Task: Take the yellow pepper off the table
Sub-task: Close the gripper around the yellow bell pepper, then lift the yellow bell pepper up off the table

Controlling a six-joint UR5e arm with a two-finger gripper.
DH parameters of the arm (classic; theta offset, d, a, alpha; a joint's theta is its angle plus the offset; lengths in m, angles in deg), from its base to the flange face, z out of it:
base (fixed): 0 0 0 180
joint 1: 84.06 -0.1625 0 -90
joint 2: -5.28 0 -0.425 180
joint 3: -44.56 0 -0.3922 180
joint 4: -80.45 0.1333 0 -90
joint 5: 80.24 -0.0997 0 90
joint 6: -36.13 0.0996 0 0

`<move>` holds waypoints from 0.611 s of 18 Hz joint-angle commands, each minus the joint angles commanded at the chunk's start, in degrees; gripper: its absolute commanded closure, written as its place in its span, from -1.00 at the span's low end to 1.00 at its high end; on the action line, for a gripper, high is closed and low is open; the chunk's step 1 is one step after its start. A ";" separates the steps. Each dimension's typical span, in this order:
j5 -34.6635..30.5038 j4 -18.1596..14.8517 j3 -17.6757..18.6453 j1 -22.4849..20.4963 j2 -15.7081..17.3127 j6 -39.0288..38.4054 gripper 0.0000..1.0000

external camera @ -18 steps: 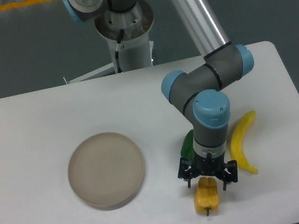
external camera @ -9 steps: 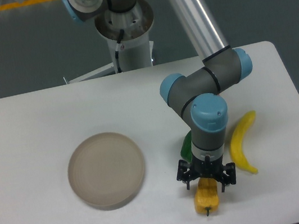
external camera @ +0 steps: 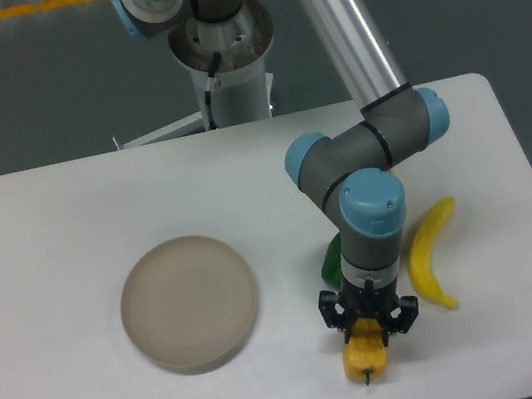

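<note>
Straddling the far end of the small blocky yellow-orange pepper [external camera: 366, 358], the black two-finger gripper [external camera: 369, 321] has its fingers drawn in against the fruit's sides; a firm clamp cannot be confirmed. The pepper lies on the large white table [external camera: 67, 221] near its front edge, long axis running toward the camera, dark stem at the near end. The wrist hides the contact points and most of the green pepper [external camera: 331, 260] behind.
</note>
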State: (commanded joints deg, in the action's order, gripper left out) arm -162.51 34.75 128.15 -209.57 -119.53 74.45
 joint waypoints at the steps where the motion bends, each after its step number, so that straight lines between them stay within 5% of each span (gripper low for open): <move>1: 0.00 0.00 -0.09 0.00 0.17 0.09 0.12; 5: 0.00 -0.09 -0.96 -0.17 1.75 1.74 0.17; 11: -0.09 -1.05 0.44 -4.56 11.33 10.10 0.17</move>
State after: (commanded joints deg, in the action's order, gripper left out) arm -162.59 33.70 128.59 -214.14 -108.20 84.55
